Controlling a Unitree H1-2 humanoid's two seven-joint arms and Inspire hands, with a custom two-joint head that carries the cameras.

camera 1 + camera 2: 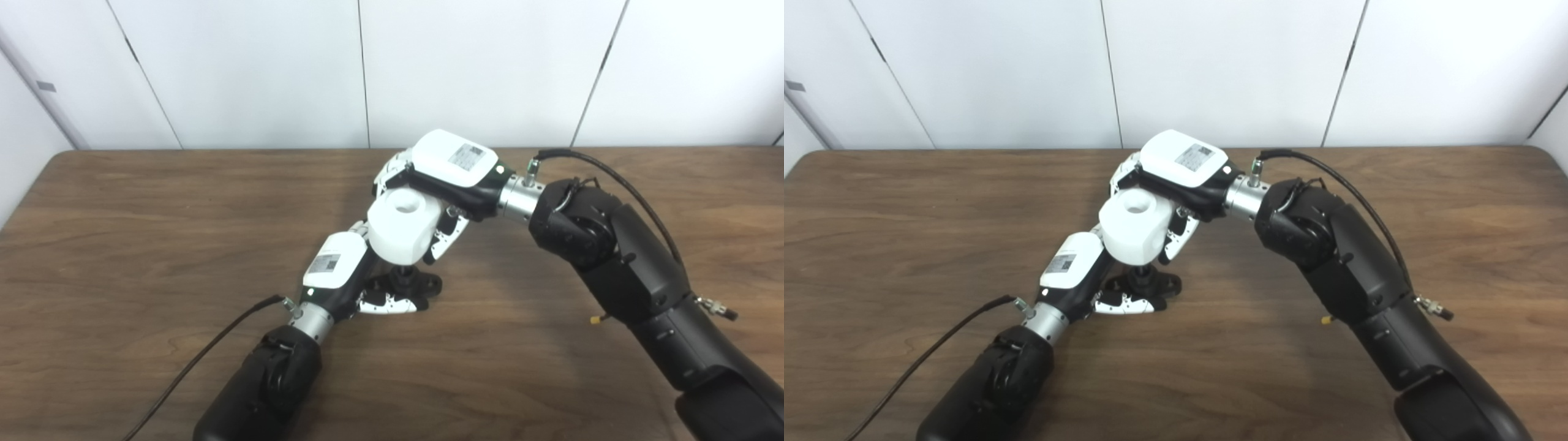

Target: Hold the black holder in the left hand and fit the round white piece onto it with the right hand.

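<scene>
Your right hand (438,184) clasps the round white piece (404,229) directly above the black holder (407,283), which your left hand (352,275) grips low on the worktop (122,245), near centre. If the piece comes down tilted or off-axis, it could jam or push the holder sideways. Whether the two already touch is hidden under the piece, and the holder's top is unclear.

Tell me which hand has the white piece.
The right hand, raised above the table; the left hand sits low at the black holder beneath the white piece.
</scene>
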